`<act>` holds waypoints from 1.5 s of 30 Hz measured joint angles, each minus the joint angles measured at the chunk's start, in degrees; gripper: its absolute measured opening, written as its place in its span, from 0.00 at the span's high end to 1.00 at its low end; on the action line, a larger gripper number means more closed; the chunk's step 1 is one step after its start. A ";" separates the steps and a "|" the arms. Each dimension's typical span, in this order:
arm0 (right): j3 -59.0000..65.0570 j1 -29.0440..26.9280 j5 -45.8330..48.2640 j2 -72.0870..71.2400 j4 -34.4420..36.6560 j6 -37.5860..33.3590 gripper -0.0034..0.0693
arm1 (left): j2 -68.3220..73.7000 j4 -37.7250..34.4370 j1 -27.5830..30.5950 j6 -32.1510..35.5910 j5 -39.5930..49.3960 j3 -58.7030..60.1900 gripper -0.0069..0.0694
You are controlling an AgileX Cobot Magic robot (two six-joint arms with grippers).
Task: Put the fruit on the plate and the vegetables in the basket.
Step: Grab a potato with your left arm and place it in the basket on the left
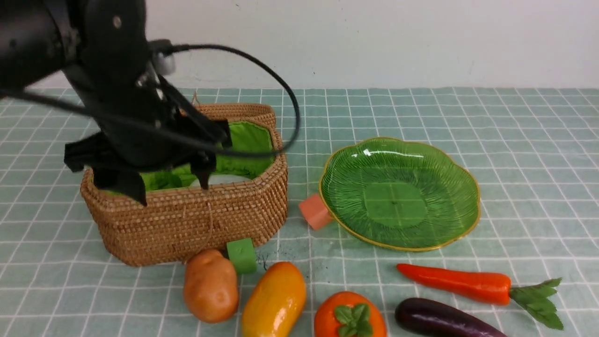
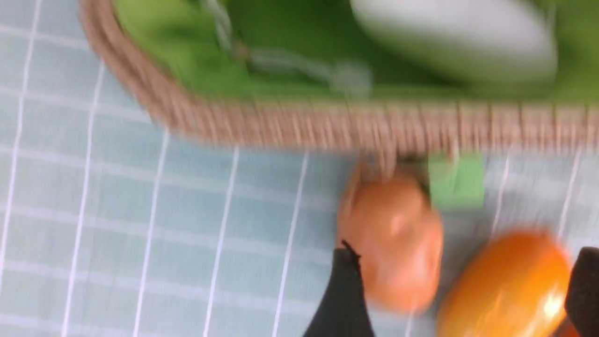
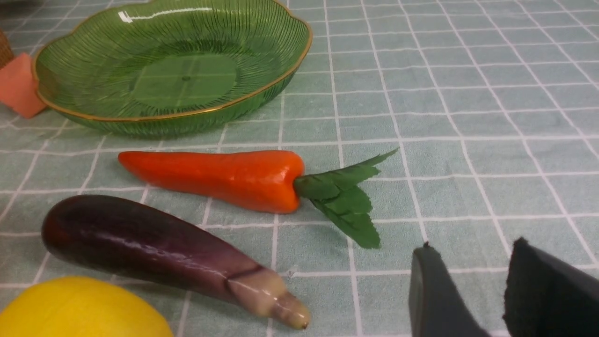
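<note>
- The basket (image 1: pixel 187 229) is tan wicker with a lime-green lining. It stands at nine o'clock of the plate (image 1: pixel 398 206), taking twelve as away from the robot.
- A pale vegetable (image 1: pixel 224 179) lies inside it.
- The plate is ribbed green glass with a gold scalloped rim and carries nothing.
- At six o'clock of the basket sit the brown potato (image 1: pixel 210 285) and the yellow-orange mango (image 1: pixel 273 302). The persimmon (image 1: pixel 350 316) is at three o'clock of the mango.
- At six o'clock of the plate lie the carrot (image 1: pixel 456 281) and, nearer the robot, the purple eggplant (image 1: pixel 442 318). A lemon (image 3: pixel 79 309) lies just beside the eggplant.
- The left gripper (image 1: pixel 171 189) hangs pointing down over the basket's near rim, its jaws spread wide and empty.
- The right gripper (image 3: pixel 472 252) sits low over the tablecloth (image 1: pixel 514 140) near the carrot's leaves, jaws partly apart with nothing between them.
- A salmon cube (image 1: pixel 315 211) rests against the plate's rim at nine o'clock, in the narrow gap to the basket.
- A green cube (image 1: pixel 242 255) touches the basket's near wall.
- Bare cloth spreads at three and twelve o'clock of the plate, up to the wall (image 1: pixel 421 42).
</note>
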 joint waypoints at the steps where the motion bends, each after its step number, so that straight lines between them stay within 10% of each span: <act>1: 0.00 0.00 0.00 0.00 0.00 0.00 0.62 | -1.19 0.50 -1.11 -1.18 -0.57 2.75 0.15; 22: 0.00 0.00 0.00 0.00 0.00 0.00 0.62 | 11.03 -13.61 4.07 1.06 -20.18 14.46 0.13; 45: 0.00 0.00 0.00 0.00 0.00 0.00 0.62 | 7.76 -13.40 4.07 5.01 -16.12 14.82 0.18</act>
